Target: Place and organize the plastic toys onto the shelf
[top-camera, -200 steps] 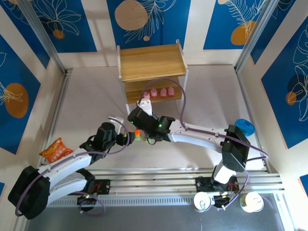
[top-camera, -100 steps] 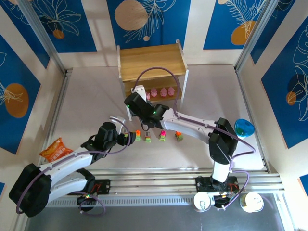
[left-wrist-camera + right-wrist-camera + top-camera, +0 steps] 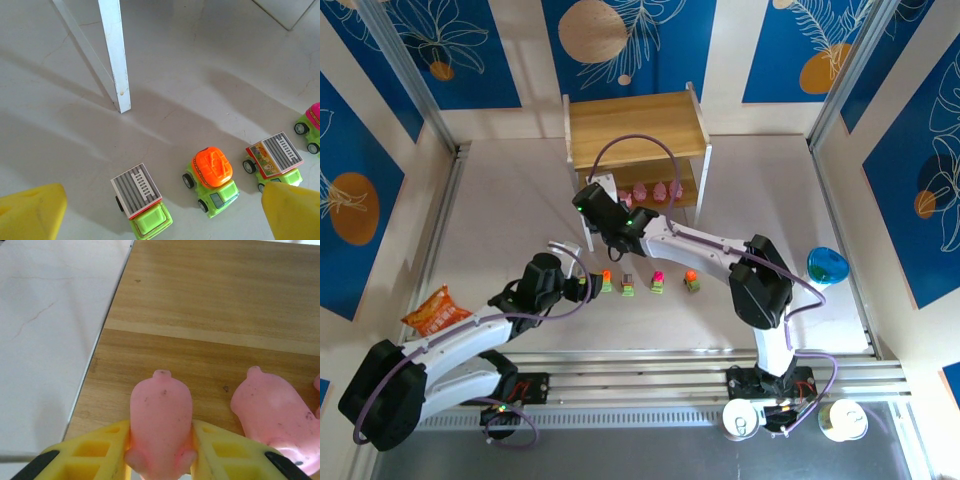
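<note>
Four trucks point(image 3: 212, 172) stand in a row on the table point(image 3: 225, 60) beneath the left gripper point(image 3: 162, 212), its yellow fingers spread wide (nothing between them). Farther off, the right gripper point(image 3: 161, 452) clamps a pink pig point(image 3: 161, 410) over the shelf point(image 3: 225, 300) lower board, with a second pig point(image 3: 275, 415) just beside it.

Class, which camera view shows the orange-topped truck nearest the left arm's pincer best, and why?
The left wrist view: the orange-topped truck sits close and whole, with its wheels, green cab and moulded orange top all clear. The top external view shows the same truck from far above, as a small orange-and-green speck without detail.
</note>
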You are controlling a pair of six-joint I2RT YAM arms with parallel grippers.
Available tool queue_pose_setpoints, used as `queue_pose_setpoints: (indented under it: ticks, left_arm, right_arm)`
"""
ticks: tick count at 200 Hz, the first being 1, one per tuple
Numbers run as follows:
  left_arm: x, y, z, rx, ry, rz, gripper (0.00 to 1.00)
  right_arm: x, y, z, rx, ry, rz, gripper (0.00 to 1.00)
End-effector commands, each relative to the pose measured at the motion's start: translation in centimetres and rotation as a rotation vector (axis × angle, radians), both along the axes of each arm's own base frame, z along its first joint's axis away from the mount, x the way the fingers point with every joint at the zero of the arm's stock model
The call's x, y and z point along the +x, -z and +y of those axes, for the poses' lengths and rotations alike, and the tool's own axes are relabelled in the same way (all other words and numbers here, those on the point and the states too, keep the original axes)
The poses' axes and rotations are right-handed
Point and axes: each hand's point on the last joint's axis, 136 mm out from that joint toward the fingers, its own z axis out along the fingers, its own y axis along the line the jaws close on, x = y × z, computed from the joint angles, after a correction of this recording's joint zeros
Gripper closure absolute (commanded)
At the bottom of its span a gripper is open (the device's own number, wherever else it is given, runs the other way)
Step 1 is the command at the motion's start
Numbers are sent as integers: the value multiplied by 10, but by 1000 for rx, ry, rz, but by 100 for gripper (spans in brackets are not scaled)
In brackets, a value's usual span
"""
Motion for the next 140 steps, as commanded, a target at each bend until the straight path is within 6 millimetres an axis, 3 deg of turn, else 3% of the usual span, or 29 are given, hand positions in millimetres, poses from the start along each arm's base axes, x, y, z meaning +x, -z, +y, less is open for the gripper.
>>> queue_pose_setpoints:
  ticks: [1,86,140]
  left_arm:
    - [4,-14,-10,-20,34,-39,0]
    - [5,-14,-10,-19,33,-37,0]
    - [6,-13,-11,-16,32,-34,0]
  right_arm:
    - [9,-11,5,19,-5,-25,68]
    - [24,-3,-1,4,10,-15,67]
    - [20,-4,0,4,1,-11,61]
